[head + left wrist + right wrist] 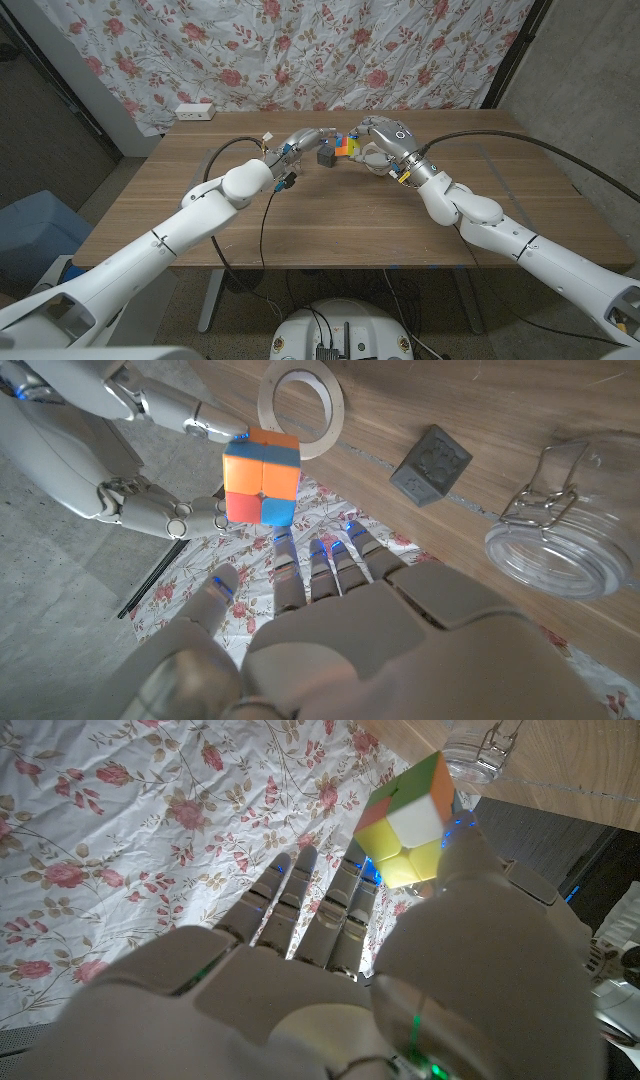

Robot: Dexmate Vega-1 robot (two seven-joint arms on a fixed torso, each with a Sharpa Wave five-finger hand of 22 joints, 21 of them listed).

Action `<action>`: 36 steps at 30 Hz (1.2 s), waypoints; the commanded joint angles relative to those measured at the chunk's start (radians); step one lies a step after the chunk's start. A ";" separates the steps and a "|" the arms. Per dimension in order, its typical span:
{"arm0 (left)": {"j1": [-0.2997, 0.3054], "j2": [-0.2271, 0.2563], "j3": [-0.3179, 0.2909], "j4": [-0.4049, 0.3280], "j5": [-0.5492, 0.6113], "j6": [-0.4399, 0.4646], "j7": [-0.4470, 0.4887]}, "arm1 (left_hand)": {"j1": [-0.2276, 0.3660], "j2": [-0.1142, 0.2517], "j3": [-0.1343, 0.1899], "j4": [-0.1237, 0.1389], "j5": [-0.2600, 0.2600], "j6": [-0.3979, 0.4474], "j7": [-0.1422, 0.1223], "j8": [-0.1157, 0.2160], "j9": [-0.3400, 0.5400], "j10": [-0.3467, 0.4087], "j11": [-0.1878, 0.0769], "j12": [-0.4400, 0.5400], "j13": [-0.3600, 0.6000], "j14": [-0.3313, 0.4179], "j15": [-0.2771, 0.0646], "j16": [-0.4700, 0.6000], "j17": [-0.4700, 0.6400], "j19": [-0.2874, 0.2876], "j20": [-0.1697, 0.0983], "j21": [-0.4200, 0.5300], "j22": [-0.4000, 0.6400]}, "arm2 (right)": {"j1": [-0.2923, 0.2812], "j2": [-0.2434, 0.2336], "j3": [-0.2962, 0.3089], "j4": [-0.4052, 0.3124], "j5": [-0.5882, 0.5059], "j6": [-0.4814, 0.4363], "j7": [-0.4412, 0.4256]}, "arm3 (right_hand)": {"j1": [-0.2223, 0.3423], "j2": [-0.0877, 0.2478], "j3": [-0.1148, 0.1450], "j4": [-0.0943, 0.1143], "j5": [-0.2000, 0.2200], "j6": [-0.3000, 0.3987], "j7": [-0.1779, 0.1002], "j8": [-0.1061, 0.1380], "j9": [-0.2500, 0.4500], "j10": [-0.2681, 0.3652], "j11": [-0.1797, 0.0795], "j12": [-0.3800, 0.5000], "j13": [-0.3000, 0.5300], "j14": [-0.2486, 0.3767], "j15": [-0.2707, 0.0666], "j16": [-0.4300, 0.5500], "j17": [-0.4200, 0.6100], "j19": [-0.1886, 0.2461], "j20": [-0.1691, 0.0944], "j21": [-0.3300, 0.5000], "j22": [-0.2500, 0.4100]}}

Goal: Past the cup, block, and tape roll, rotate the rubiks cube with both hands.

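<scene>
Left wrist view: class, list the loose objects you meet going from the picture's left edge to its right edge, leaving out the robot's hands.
Rubik's cube → tape roll → grey block → glass jar with a wire clasp.

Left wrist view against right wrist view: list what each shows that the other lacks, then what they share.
The left wrist view alone has the tape roll, the grey block, and the cube's orange, red and blue faces, pinched by the right hand, with the left hand open beneath it. The right wrist view alone has the cube's green, white and yellow faces. Both share the cube, the right hand, the glass jar, the wooden table and the floral cloth.
</scene>
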 commanded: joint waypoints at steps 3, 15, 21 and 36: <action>-0.018 0.001 0.011 0.012 -0.014 0.007 -0.028 | -0.008 0.068 0.004 0.008 0.004 0.018 0.004 0.002 0.005 -0.003 0.001 0.000 0.004 -0.009 -0.001 -0.001 -0.001 -0.007 -0.003 -0.005 0.003 | 0.013 0.006 -0.011 0.011 -0.011 0.000 -0.006 | 0.077 0.069 -0.003 0.004 0.007 0.083 -0.076 0.008 0.009 0.014 -0.001 -0.003 0.004 0.007 -0.154 0.003 0.002 0.010 -0.004 -0.002 0.003; -0.027 -0.002 0.017 0.019 -0.012 0.000 -0.033 | -0.007 0.068 0.005 0.012 0.006 0.051 0.006 0.009 0.007 -0.005 0.000 0.001 0.003 -0.011 -0.003 0.000 -0.002 -0.008 -0.003 -0.003 0.003 | 0.018 0.010 -0.015 0.017 -0.012 -0.002 -0.011 | 0.077 0.071 -0.005 0.005 0.006 0.088 -0.076 0.011 0.010 0.018 -0.001 -0.004 0.006 0.009 -0.152 0.003 0.001 0.010 -0.004 -0.002 0.003; -0.027 -0.003 0.017 0.020 -0.013 -0.003 -0.031 | -0.006 0.068 0.005 0.012 0.006 0.055 0.005 0.008 0.008 -0.004 0.000 0.002 0.003 -0.011 -0.003 0.001 -0.003 -0.007 -0.003 -0.003 0.003 | 0.019 0.011 -0.017 0.020 -0.013 -0.005 -0.012 | 0.079 0.072 -0.006 0.005 0.006 0.092 -0.076 0.013 0.011 0.022 -0.001 -0.003 0.007 0.009 -0.153 0.004 0.001 0.011 -0.005 -0.002 0.003; -0.029 -0.008 0.019 0.023 -0.008 -0.006 -0.026 | -0.003 0.070 0.007 0.013 0.007 0.054 0.006 0.003 0.009 -0.003 0.000 0.003 0.003 -0.009 -0.005 0.002 -0.004 -0.005 -0.003 -0.001 0.003 | 0.021 0.019 -0.018 0.028 -0.002 -0.014 -0.018 | 0.076 0.077 -0.011 0.009 0.005 0.103 -0.076 0.020 0.013 0.032 0.000 -0.002 0.010 0.013 -0.153 0.007 0.002 0.013 -0.008 -0.002 0.002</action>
